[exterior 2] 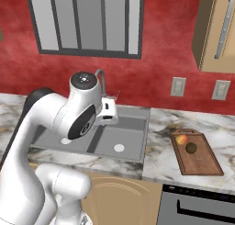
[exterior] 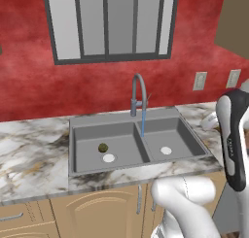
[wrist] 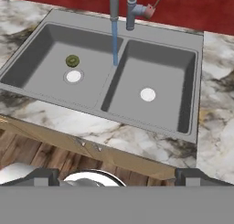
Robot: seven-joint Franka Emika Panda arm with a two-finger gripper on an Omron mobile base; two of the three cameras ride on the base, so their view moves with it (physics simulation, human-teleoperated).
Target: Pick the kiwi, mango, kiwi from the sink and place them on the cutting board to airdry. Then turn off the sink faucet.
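1. A small round olive-green kiwi (exterior: 102, 147) lies in the left basin of the grey double-basin sink (exterior: 78, 130), just beside that basin's white round drain disc (exterior: 108, 158).
2. The tall slim grey gooseneck faucet (exterior: 138, 93) pours a thin blue stream of water (exterior: 143, 123) down by the divider.
3. The gripper (wrist: 117, 175) hangs over the counter's front edge, jaws spread wide, holding nothing.
4. On the reddish-brown wooden cutting board (exterior 2: 199, 162) to the right lie the orange-yellow mango (exterior 2: 182, 139) and a darker kiwi (exterior 2: 191, 148), close together.
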